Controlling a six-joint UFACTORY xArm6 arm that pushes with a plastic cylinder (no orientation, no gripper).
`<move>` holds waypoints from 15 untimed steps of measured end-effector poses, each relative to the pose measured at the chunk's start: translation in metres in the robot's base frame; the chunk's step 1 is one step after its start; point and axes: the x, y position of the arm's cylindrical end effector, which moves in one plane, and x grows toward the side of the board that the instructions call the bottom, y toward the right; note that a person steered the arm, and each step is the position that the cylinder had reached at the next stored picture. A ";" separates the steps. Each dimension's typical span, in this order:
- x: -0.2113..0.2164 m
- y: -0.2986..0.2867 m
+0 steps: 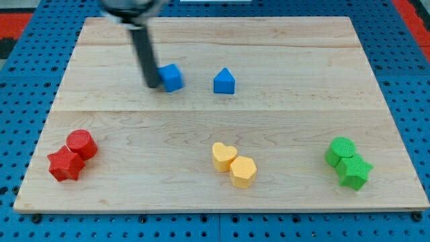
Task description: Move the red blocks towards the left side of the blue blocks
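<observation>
Red star block (65, 165) at wooden board's (282, 124) bottom-left corner, red round block (82, 144) touching it, up and to view's right – both well apart from blue pair

My tip (153, 85) in upper left, touching or just beside left face of blue cube (172, 77) – bare rod, no pincer, holding nothing

Blue house-shaped block (224, 81) near cube, to its right

Yellow heart (224, 156) and yellow hexagon (243, 171) touching, bottom centre

Green round block (341, 151) and green star (354, 172) touching, bottom right

The pale wooden counter (289, 134) carries eight blocks. From the yellow heart (224, 156), the yellow hexagon (243, 171) touches it lower right; blue cube (172, 77) and blue triangular block (224, 81) sit above; red cylinder (81, 144) and red star (65, 163) far left; green cylinder (340, 150) and green star (354, 171) far right
</observation>
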 end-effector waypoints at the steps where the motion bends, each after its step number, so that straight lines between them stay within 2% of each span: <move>1: 0.043 -0.059; 2: 0.121 -0.009; 3: 0.158 -0.032; 4: 0.228 -0.066; 5: 0.234 -0.135; 6: 0.201 -0.155; 7: 0.199 -0.157; 9: 0.161 -0.140; 10: 0.178 -0.144; 11: 0.198 -0.194; 12: 0.179 -0.192; 14: 0.098 -0.079; 15: 0.081 -0.019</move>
